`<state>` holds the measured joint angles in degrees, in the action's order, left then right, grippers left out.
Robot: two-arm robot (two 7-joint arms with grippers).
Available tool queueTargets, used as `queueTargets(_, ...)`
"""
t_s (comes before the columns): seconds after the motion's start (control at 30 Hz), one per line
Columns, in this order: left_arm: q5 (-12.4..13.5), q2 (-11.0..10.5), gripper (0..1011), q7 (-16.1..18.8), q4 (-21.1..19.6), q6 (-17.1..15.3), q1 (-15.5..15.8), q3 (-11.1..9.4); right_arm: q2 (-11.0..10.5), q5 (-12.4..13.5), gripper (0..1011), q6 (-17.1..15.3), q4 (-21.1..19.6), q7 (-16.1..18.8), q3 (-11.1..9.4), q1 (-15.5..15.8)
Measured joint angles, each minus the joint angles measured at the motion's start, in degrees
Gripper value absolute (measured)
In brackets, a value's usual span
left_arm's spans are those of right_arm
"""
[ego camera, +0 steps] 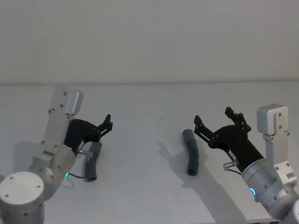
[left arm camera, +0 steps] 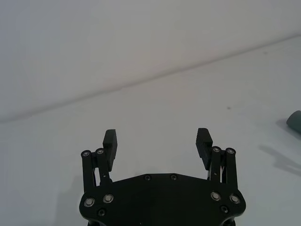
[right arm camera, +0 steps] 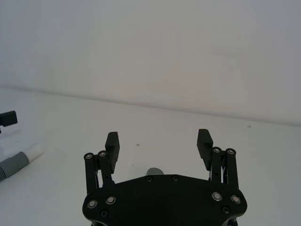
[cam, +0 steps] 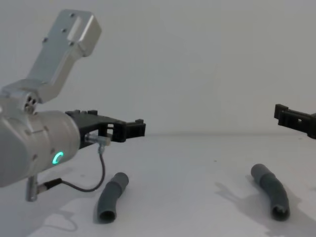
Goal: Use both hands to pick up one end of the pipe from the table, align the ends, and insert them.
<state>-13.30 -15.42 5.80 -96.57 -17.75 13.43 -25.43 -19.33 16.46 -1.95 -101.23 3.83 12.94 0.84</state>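
1. Your left pincer point(ego camera: 109, 122) hangs above the surface point(ego camera: 149, 196) toward its left edge, fingers spread and empty.
2. The left hose piece point(ego camera: 92, 161) lies flat below it.
3. Your right pincer point(ego camera: 213, 116) hovers toward the right edge, spread and empty.
4. The right hose piece point(ego camera: 190, 151) lies just beside it, well apart from the first.

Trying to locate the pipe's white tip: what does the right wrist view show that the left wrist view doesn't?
Right wrist view adds: the open right hand and a pipe piece with its white tip exposed. Left wrist view adds: the open left hand and a grey cuff end at the edge. Both: the white table, and a hand holding nothing.
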Motion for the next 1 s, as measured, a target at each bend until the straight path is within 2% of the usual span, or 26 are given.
queueTargets(0.03, 0.0, 0.0, 1001, 0.0, 0.0, 0.0, 0.0, 0.0, 0.0, 0.0, 1004, 0.0, 0.0, 0.0, 0.0, 0.0)
queueTargets(0.23, 0.4, 2.4, 1002, 3.6, -2.4, -7.8, -0.3, -0.4, 0.0, 0.0, 1004, 0.0, 0.0, 0.0, 0.0, 0.0)
queueTargets(0.27, 0.4, 2.4, 1001, 3.6, -2.4, -7.8, -0.3, -0.4, 0.0, 0.0, 1004, 0.0, 0.0, 0.0, 0.0, 0.0)
queueTargets(0.37, 0.8, 3.2, 1002, 5.2, -3.9, -11.4, -0.7, -0.4, 0.0, 0.0, 1004, 0.0, 0.0, 0.0, 0.0, 0.0)
queueTargets(0.4, 0.8, 3.2, 1001, 5.2, -3.9, -11.4, -0.7, -0.4, 0.0, 0.0, 1004, 0.0, 0.0, 0.0, 0.0, 0.0)
queueTargets(0.47, 1.0, 3.7, 1002, 6.4, -4.9, -14.3, -1.0, -0.4, 0.0, 0.0, 1004, 0.0, 0.0, 0.0, 0.0, 0.0)
queueTargets(0.67, 1.2, 4.1, 1001, 7.6, -6.2, -18.2, -1.8, -0.1, 0.0, 0.0, 1004, 0.0, 0.0, 0.0, 0.0, 0.0)
queueTargets(1.0, 1.0, 4.3, 1002, 7.7, -6.6, -21.2, -2.5, 0.6, 0.0, 0.0, 1004, 0.0, 0.0, 0.0, 0.0, 0.0)
